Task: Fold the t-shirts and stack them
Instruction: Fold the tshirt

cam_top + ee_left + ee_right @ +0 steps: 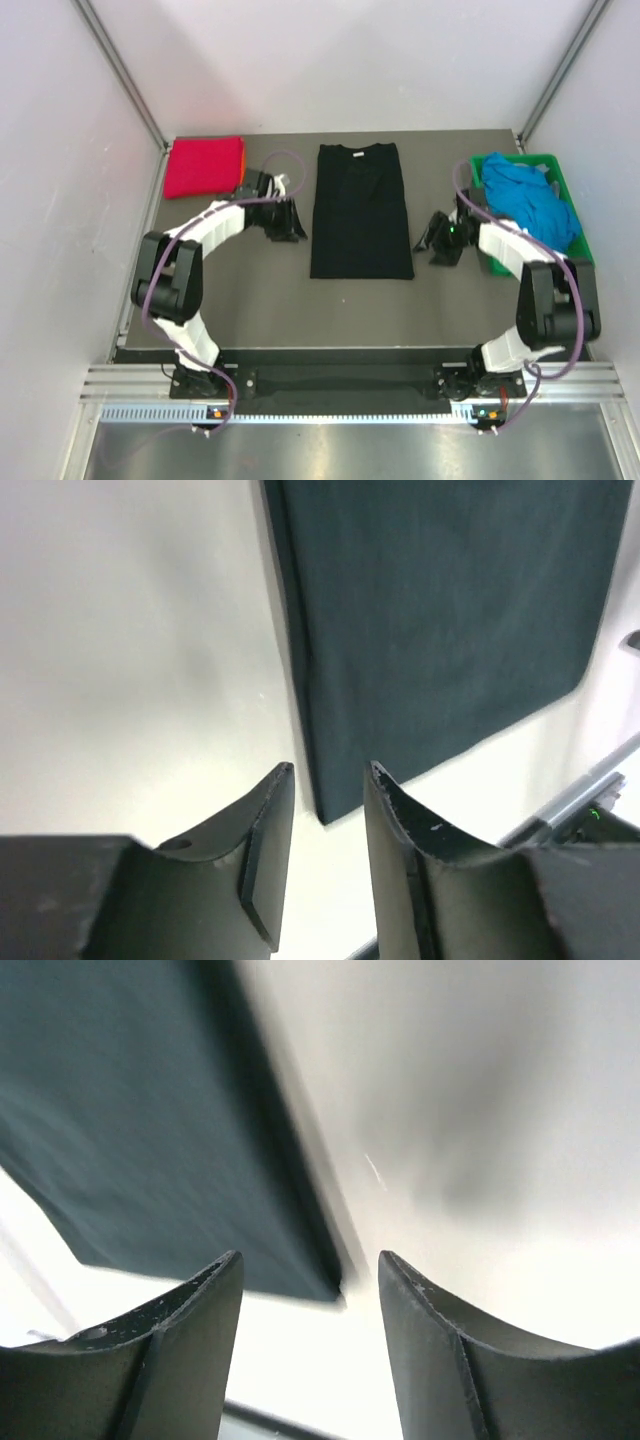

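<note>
The left tool is hanging with its jaws slightly apart, pinching nothing, just left of the black t-shirt. The right tool is standing wider spread, also empty, just right of it. That shirt is lying in the middle of the surface, sides folded into a long strip, so a crosswise fold is probably left to do. At upper left a folded red t-shirt is sitting on an orange one, seemingly finished. At upper right, blue t-shirts are waiting crumpled in a green crate.
</note>
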Robot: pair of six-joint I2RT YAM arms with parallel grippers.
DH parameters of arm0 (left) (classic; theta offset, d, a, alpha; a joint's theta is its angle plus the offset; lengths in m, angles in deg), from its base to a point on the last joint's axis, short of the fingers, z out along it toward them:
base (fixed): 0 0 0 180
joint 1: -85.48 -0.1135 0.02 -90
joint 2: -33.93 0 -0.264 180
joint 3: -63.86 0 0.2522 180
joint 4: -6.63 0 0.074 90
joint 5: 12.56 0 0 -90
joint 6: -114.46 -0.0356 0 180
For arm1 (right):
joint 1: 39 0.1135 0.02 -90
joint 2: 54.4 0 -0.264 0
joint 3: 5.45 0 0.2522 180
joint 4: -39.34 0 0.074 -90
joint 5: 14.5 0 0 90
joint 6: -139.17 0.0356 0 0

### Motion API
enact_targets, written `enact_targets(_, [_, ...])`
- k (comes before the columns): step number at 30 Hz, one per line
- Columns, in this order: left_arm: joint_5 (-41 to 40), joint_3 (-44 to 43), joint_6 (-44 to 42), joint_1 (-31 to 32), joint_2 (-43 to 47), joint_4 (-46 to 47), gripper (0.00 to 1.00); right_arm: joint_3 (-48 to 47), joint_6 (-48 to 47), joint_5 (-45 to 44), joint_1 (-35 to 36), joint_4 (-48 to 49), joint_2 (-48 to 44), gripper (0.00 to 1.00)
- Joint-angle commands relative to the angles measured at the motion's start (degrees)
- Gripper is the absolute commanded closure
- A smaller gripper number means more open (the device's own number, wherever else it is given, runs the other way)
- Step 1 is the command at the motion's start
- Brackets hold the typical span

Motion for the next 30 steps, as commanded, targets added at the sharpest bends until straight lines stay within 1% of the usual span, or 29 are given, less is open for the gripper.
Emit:
enact_targets(1, [6.30,9.36,4.80,1.06,5.39,9.36,0.60,7.24,10.38,-1.32,-0.58,2.51,-7.85,0.42])
enact_targets(3, [7.18,12.54,7.17,2.20,6.89,13.05,0.59,12.41,14.60,-0.72,-0.14,4.97,-11.46,0.42])
enact_targets(5, [7.53,16.59,8.93,2.73,7.42,16.38,0.58,15.07,17.59,0.26,0.73,8.31,-13.13,0.41])
enact_targets(8, [6.39,20.20,11.14,3.26,7.95,18.33,0.58,18.41,19.09,0.34,1.53,12.26,-13.67,0.41])
enact_targets(11, [3.40,21.34,10.53,4.31,7.43,17.90,0.57,21.31,21.55,0.00,2.23,15.95,-14.02,0.41])
enact_targets(15, [3.14,22.14,10.70,5.10,5.93,18.60,0.57,25.44,23.49,-0.36,3.11,21.06,-14.28,0.41])
enact_targets(18, [1.99,22.22,10.61,5.63,5.75,18.25,0.58,26.85,24.20,-0.36,3.73,23.52,-13.84,0.42])
enact_targets(23, [1.38,21.96,10.79,6.77,5.40,17.99,0.61,27.56,25.25,-1.94,4.08,23.70,-13.58,0.43])
enact_targets(26, [0.68,21.52,10.53,7.39,4.88,17.29,0.63,27.74,25.34,-2.64,4.87,23.27,-13.14,0.47])
enact_targets(28, [0.24,21.26,10.17,7.65,4.52,16.84,0.65,27.56,25.16,-3.78,5.22,22.30,-12.96,0.52])
enact_targets(29, [-0.03,21.34,10.09,7.83,4.44,16.58,0.69,28.17,25.16,-4.22,5.40,22.30,-13.22,0.54])
enact_targets(30, [-0.29,21.34,10.09,7.83,4.52,16.58,0.71,28.61,25.16,-4.66,5.57,22.56,-13.31,0.60])
